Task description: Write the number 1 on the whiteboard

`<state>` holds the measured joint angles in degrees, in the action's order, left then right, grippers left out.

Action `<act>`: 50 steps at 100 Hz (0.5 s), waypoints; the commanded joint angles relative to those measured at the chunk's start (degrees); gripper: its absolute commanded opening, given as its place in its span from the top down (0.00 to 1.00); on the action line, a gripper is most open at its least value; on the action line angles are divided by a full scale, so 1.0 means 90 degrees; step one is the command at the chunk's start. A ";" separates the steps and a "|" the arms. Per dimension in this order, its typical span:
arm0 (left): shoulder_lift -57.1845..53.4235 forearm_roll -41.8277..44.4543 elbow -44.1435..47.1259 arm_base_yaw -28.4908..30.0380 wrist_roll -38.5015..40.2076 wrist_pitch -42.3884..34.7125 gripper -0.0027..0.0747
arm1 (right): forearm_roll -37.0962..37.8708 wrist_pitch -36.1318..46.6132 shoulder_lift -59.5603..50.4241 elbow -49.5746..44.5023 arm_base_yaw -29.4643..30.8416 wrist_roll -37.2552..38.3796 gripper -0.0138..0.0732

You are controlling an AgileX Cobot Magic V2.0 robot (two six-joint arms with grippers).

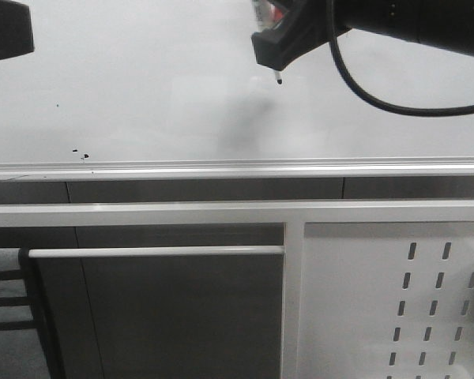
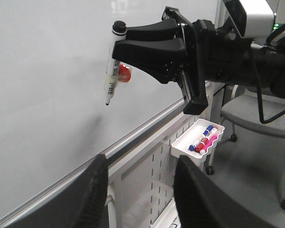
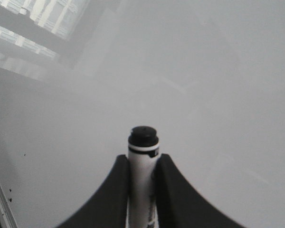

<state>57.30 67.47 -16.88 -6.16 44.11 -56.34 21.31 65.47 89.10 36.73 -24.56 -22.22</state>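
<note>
Right fingers [image 2: 121, 40] clamp marker [image 2: 111, 78], tip near whiteboard [image 2: 47, 95].

The right gripper [image 2: 118, 45] reaches in from the upper right, its black fingers [image 3: 118, 190] clamped together on a marker. The left gripper [image 2: 137, 194], at the near left, has parted jaws.

Materials and finishes at the whiteboard [image 1: 142, 79]

Glossy, smooth pale board; brushed silver aluminium rail [image 1: 221, 167] along its lower edge; matt black plastic right gripper [image 2: 115, 46] fingers against it; glossy white plastic marker [image 2: 111, 76].

white tray [image 2: 180, 144] of markers [image 2: 203, 139] | slotted white panel [image 1: 379, 316] | grey chair [image 2: 256, 116]
</note>
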 commanded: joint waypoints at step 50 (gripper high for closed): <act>-0.0070 -0.0322 -0.0138 0.0024 0.0065 -0.0328 0.59 | -0.0256 0.1103 0.0126 0.0312 0.0164 -0.0464 0.90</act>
<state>57.30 67.47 -16.88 -6.16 44.11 -56.34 20.96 66.01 90.96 37.80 -23.71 -25.69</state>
